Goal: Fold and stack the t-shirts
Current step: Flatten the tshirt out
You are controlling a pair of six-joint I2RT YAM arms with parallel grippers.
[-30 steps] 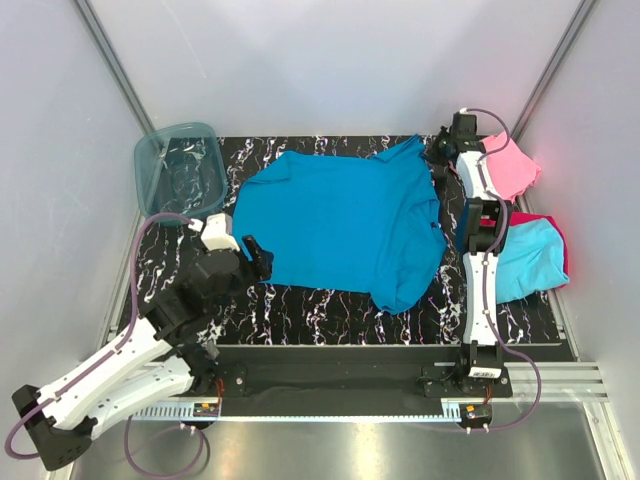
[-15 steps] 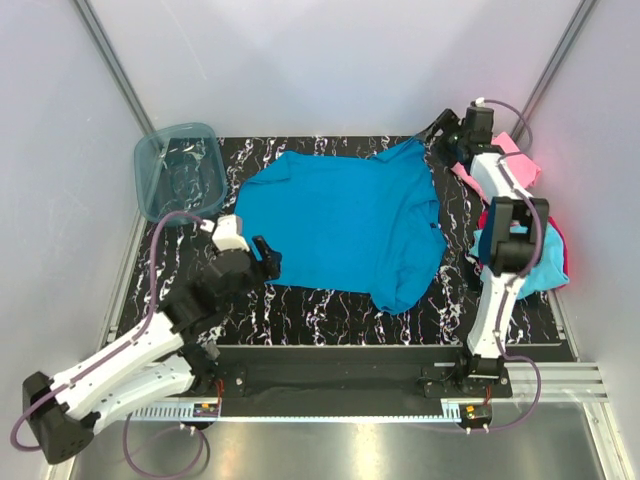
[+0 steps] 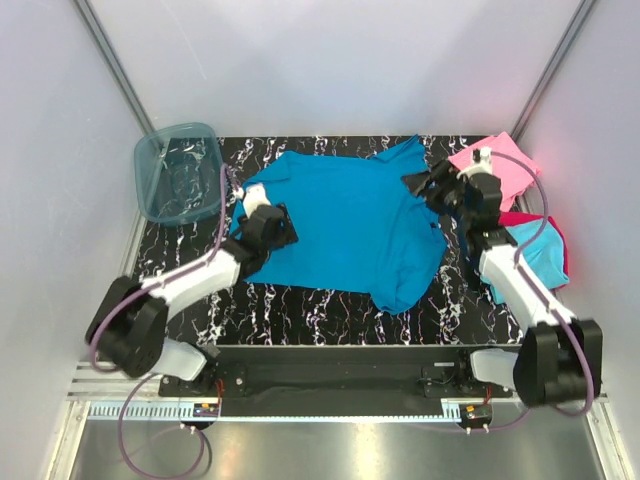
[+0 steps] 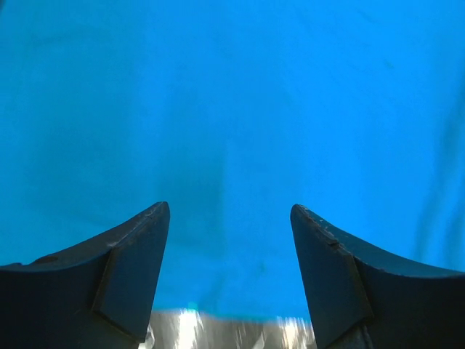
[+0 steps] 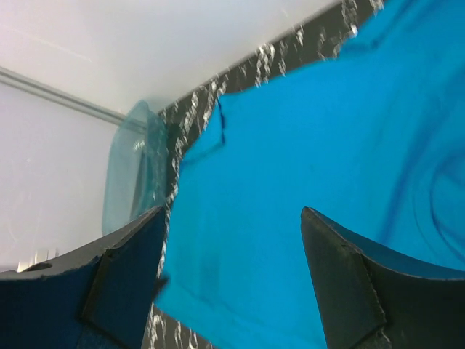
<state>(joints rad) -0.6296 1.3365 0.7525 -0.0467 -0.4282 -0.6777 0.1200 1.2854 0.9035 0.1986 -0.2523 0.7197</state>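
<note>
widely spread, left fingers over teal t-shirt; right fingers likewise, empty

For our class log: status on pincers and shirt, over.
Left pincer open over teal shirt, left edge. Right pincer open at its right edge. No obstruction seen.

Blue tub on a black marbled desk, white walls around

A translucent blue plastic tub stands upright at the far left corner of the desk, beyond and left of the left pincer and apart from it, and well across to the left of the right pincer. The desk is black with white veining, and a bare strip of it lies nearer than both pincers. White walls rise behind, and a metal rail runs along the near edge.
</note>
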